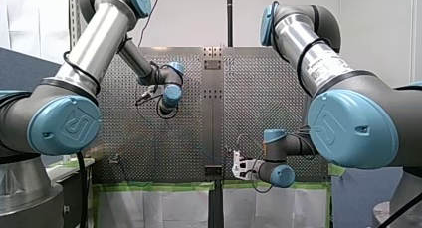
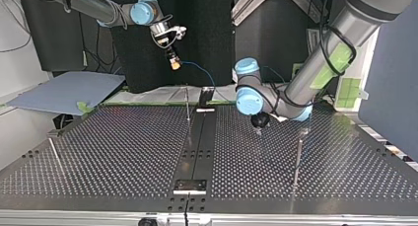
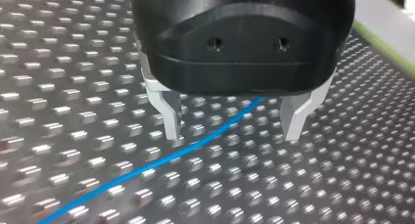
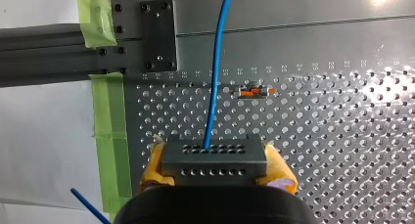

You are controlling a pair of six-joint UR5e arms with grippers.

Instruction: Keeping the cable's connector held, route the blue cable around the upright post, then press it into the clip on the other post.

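Near posts: two thin posts stand up on the table (image 2: 123, 152) close to the top view's camera. One post (image 2: 55, 157) is at its left and one post (image 2: 297, 157) is at its right, well apart.
My left claw (image 3: 232, 133): it hangs low over the table, a little behind the right-hand post in the top view. Its two metal fingers (image 3: 169, 116) are spread wide and grip nothing.
Blue cable (image 4: 216, 87): it lies on the table between those metal fingers, closer to one of them. I cannot tell if it touches any post.
Middle post (image 2: 188, 107): it stands further back, near the table's middle strip.
My right claw (image 4: 215, 168): it is far back and up in the air. Its yellow pads (image 4: 155, 163) squeeze the connector tight.
Connector (image 4: 214, 155): a grey block with rows of little holes. The cable comes out of its front.
Small orange and grey part (image 4: 252, 92): it sits on top of the middle post ahead of my right claw, beside the cable.
Green tape (image 4: 105, 121): it is stuck along the table's far edge.
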